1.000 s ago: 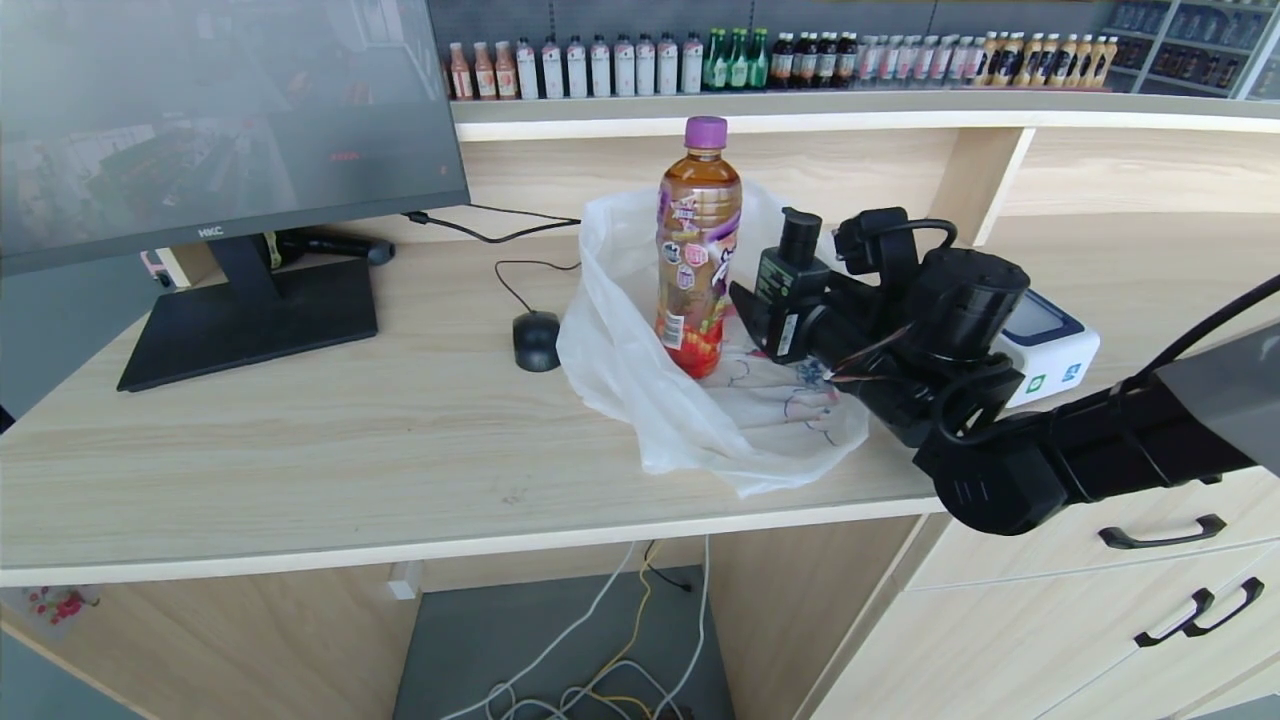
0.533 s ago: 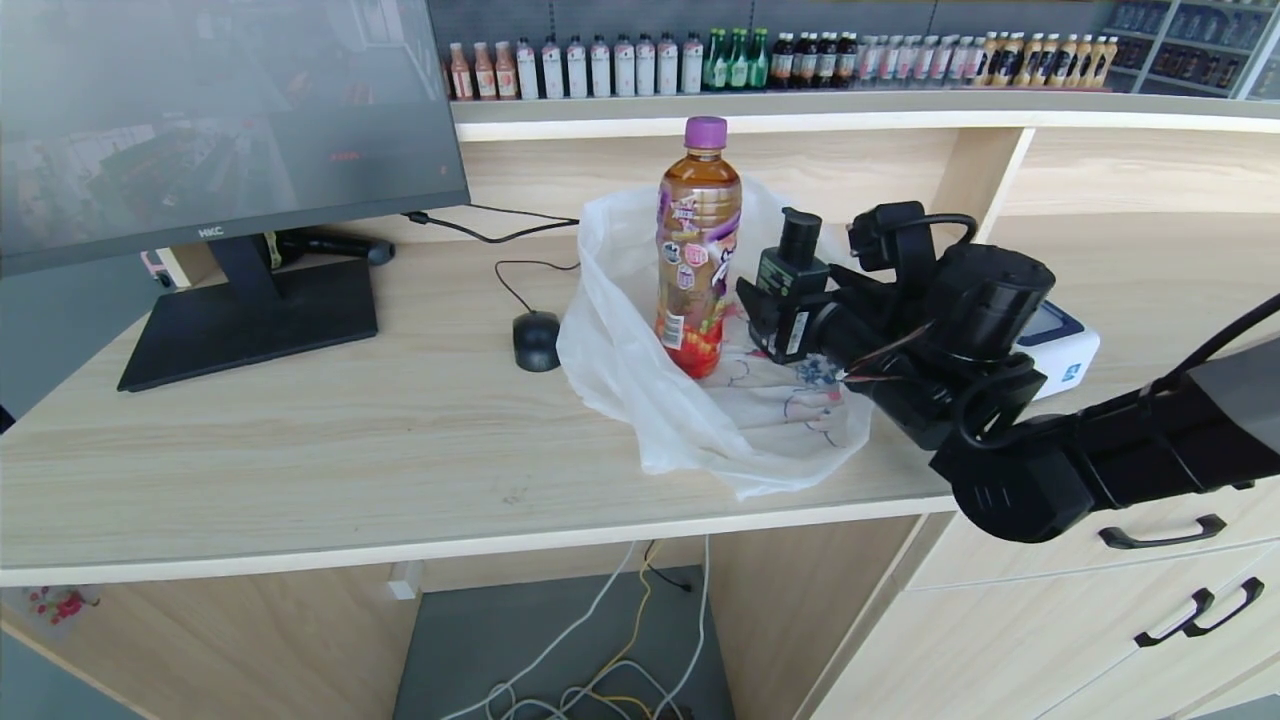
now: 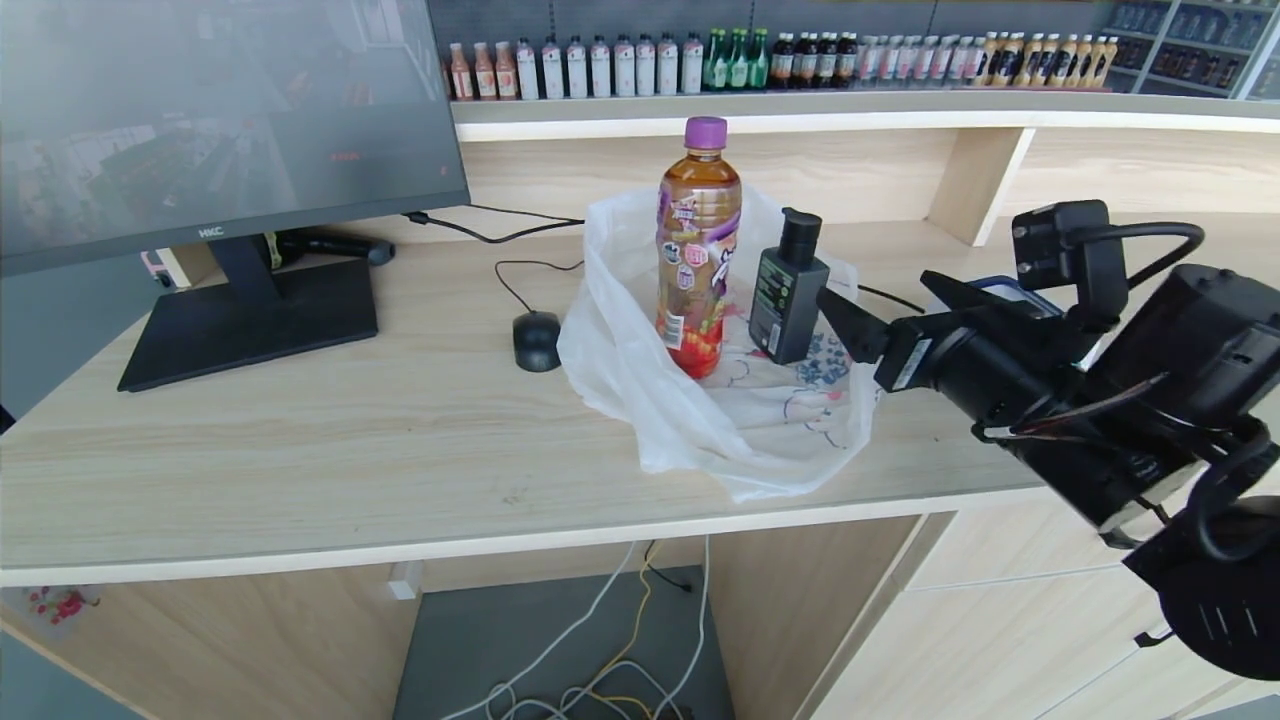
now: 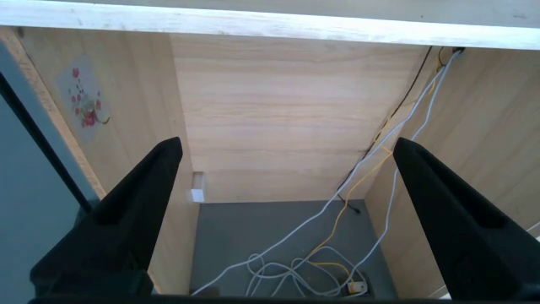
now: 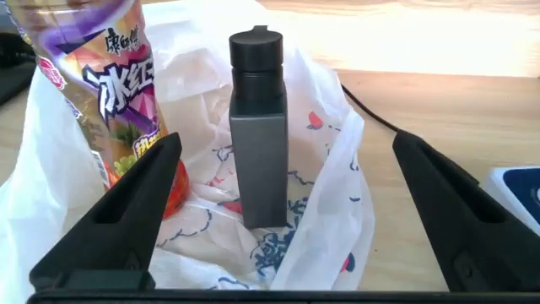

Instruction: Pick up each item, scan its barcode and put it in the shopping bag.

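Standing in the white plastic shopping bag [image 3: 620,380]: dark square bottle [image 3: 787,295] beside purple-capped tea bottle [image 3: 700,250].
Right gripper [image 3: 873,288] hangs released near them, touching neither.

Tea bottle [image 3: 699,262], dark bottle [image 3: 787,290] upright in shopping bag [image 3: 640,390]; right gripper [image 3: 878,290] near, jaws apart, empty.

Released the dark bottle [image 3: 787,290], left upright in the shopping bag [image 3: 640,380]; pulled right gripper [image 3: 875,295], jaws apart, back toward 3 o'clock.
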{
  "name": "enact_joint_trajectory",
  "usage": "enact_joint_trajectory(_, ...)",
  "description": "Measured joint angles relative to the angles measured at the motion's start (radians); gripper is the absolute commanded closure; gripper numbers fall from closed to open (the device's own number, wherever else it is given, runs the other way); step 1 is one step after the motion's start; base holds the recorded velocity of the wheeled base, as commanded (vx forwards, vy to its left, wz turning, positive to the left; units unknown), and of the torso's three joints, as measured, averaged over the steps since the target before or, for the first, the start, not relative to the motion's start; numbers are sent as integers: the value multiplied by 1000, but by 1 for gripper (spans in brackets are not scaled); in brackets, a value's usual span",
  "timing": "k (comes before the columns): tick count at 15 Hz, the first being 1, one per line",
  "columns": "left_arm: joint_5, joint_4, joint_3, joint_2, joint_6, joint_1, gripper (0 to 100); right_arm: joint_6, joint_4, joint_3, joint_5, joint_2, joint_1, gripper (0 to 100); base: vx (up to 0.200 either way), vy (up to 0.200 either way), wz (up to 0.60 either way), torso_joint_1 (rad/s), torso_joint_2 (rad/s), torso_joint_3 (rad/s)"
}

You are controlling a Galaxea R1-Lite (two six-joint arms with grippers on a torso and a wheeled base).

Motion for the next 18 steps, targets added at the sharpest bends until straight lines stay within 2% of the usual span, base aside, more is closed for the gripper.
enact_joint_trajectory(8,0,0,0,0,0,0,0,41,-17,552,-47,-514,-3,0,0,0,0,0,0,0)
enact_joint_trajectory(10,0,0,0,0,1,0,0,66,56,631,-66,-624,-4,0,0,0,0,0,0,0)
enact_joint_trajectory(12,0,0,0,0,1,0,0,89,239,656,-90,-740,-4,0,0,0,0,0,0,0)
enact_joint_trajectory(18,0,0,0,0,-1,0,0,124,949,665,-101,-1207,12,0,0,0,0,0,0,0)
